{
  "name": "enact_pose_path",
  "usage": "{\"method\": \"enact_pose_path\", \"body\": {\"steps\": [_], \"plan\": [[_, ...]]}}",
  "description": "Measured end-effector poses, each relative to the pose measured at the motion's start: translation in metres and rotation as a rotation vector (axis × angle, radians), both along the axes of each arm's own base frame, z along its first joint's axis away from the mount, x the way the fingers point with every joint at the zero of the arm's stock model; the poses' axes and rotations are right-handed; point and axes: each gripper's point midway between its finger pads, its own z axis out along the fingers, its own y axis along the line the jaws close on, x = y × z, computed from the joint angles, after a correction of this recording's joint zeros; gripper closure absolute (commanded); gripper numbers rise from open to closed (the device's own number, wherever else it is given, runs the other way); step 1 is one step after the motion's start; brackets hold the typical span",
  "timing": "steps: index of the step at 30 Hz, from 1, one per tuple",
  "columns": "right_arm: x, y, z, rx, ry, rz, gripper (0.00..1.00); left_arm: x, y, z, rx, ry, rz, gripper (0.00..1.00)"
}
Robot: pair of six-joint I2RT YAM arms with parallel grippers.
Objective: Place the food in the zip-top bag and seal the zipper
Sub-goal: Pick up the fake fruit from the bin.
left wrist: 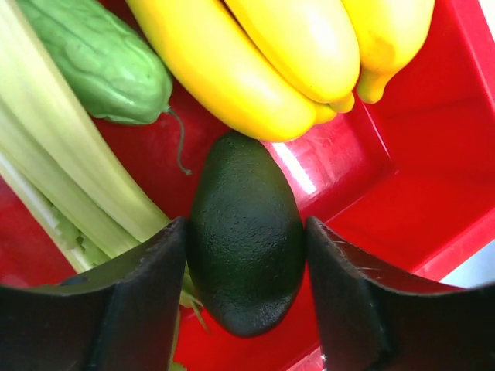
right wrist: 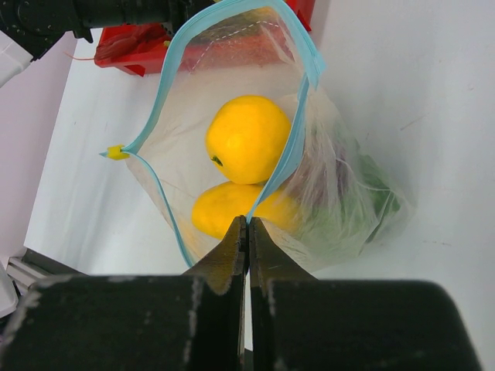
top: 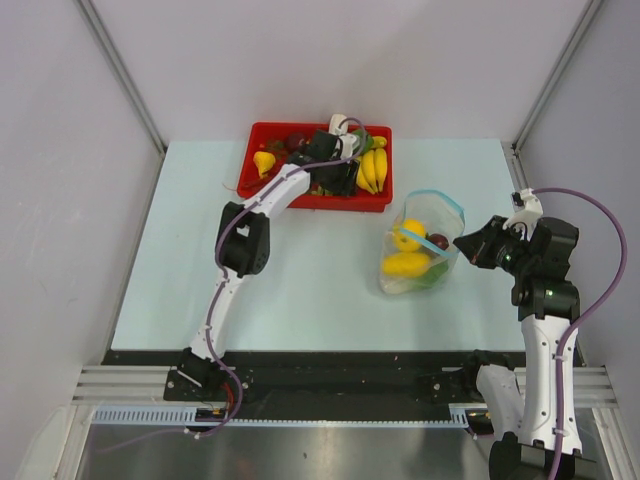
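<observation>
- Plainly, the zip-top bag (top: 447, 214) stands mouth-up right of centre in the top view. It rests on the table (top: 300, 270), close beside the red tray (top: 262, 135) at upper centre.
- At the bag's near rim, the right gripper (right wrist: 247, 232) has its fingers pressed together on the zipper (right wrist: 298, 147). We judge this keeps the floppy pouch upright and its mouth agape so that food can be dropped in.
- The zipper lies unsealed, its two blue sides spread wide, with one small yellow tab (right wrist: 116, 151) at the left end of the mouth.
- Inside the bag we count two yellow fruits, an upper one (right wrist: 247, 139) and a lower one (right wrist: 224, 209). Something green and one dark purple piece sit against the right wall, blurred by the plastic.
- Over in the tray, the left gripper (left wrist: 246, 255) is closing on one dark fruit (left wrist: 244, 232), a finger on each flank. We take this as the pick of the next item for the bag.
- Around that fruit, the left wrist view shows three bananas (left wrist: 255, 62) at top, one bumpy green gourd (left wrist: 100, 58) at upper left and pale stalks (left wrist: 62, 170) down the left.
- One yellow pear (top: 264, 162) lies at the tray's left end in the top view.
</observation>
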Motion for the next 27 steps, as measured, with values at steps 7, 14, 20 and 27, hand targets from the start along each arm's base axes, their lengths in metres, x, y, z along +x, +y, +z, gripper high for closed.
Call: {"method": "enact_pose_path", "body": {"steps": [7,14,20,27], "plan": [[0.0,0.0,0.0,0.0,0.0,0.0,1.0,0.002,-0.001,0.001,-0.01,-0.003,-0.003,0.59],[0.0,0.0,0.0,0.0,0.0,0.001,1.0,0.004,0.006,0.032,-0.022,-0.048,0.002,0.62],[0.001,0.0,-0.001,0.002,-0.002,0.001,1.0,0.005,0.007,0.128,-0.121,-0.21,-0.013,0.62],[0.003,0.002,0.0,0.011,-0.014,0.005,1.0,-0.047,-0.024,0.243,-0.332,-0.336,-0.192,0.59]]}}
